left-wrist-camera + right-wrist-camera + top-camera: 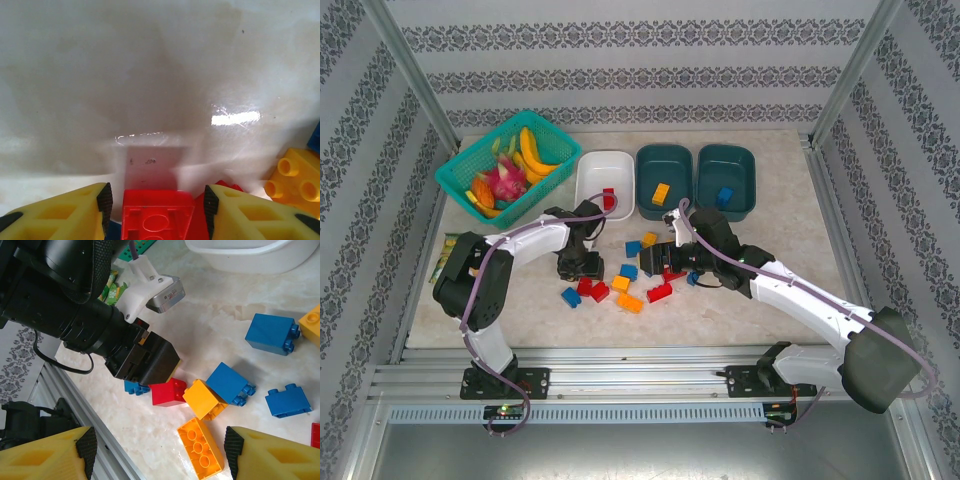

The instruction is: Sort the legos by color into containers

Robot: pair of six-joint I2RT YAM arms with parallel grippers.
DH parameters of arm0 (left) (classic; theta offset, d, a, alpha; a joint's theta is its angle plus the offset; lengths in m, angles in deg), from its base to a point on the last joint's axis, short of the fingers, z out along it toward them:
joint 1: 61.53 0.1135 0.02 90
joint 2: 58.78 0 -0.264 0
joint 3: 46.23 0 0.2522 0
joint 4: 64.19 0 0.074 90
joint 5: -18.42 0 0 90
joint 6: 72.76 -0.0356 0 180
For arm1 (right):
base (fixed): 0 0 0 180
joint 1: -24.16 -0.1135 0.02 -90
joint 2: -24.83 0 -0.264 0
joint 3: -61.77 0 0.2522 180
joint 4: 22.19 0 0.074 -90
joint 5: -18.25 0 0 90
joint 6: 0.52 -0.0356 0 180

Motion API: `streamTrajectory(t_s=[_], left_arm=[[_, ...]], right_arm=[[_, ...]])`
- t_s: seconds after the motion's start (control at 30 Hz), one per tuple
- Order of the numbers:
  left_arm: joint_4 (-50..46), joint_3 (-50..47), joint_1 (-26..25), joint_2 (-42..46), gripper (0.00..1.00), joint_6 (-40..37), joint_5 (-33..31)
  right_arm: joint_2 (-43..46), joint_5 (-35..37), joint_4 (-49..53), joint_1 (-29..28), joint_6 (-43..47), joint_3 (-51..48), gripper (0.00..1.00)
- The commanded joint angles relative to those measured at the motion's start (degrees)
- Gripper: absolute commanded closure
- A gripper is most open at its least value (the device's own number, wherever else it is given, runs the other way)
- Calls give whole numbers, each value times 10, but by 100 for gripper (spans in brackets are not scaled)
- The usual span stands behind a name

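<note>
Several red, blue and orange legos lie scattered at mid-table. My left gripper (576,268) points straight down, open, its pads (105,201) on either side of a red lego (157,216) with a small gap on each side. A second red lego (226,188) and an orange one (295,181) lie just to the right. My right gripper (160,452) hovers open and wide above a blue lego. The white container (590,165) holds a red lego (609,198). The middle teal container (648,160) holds an orange one, the right teal container (745,165) a blue one.
A bright teal basket (455,180) of toy fruit stands at the back left. A green packet (445,255) lies at the left edge. The metal rail (620,375) runs along the near edge. My two arms are close together over the pile.
</note>
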Motion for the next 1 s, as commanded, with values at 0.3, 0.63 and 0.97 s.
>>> streamTrajectory(t_s=[0.3, 0.63, 0.97], left_arm=[[-15, 0, -21, -23, 57, -11, -41], [-28, 27, -28, 11, 69, -5, -81], [-105, 249, -5, -5, 71, -7, -108]], right_arm=[[-10, -7, -2, -3, -5, 18, 30], [9, 18, 8, -3, -9, 24, 31], [21, 69, 22, 23, -19, 76, 34]])
